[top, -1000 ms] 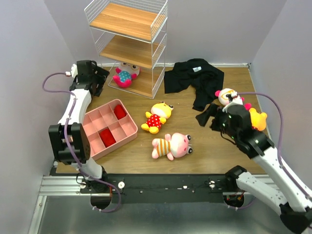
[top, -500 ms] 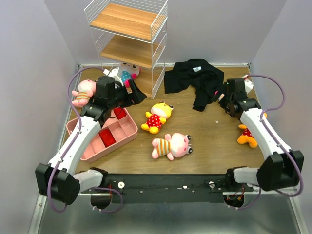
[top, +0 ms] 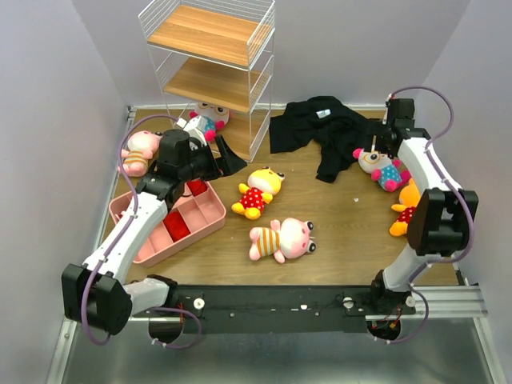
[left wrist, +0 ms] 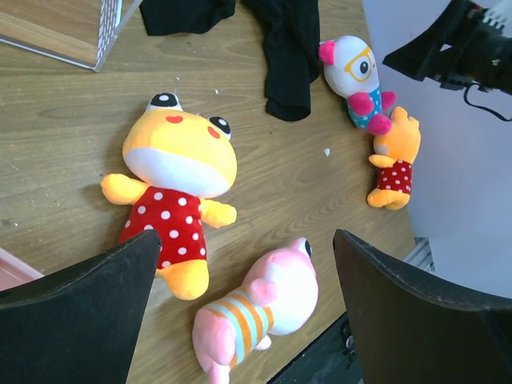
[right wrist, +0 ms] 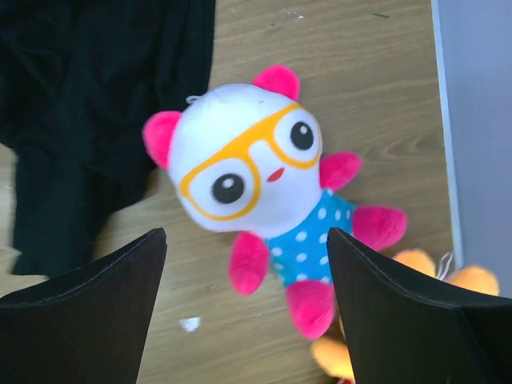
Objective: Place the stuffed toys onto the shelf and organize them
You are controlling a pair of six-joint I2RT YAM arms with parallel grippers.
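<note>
While the right claw (right wrist: 244,236) hangs wide over the glasses doll (right wrist: 240,160), mid-frame on the desk (right wrist: 360,48) just right of the black garment (right wrist: 80,80), centre jaws on its head, clear of cloth. Left claw (left wrist: 248,236) wide, empty.

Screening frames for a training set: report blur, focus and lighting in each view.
Top external: even light, sharp, soft shadows under the pink striped toy. Left wrist: yellow polka-dot toy crisp, own jaws dark featureless shapes at the bottom. Right wrist: glasses toy slightly soft, black garment shows almost no detail.
</note>
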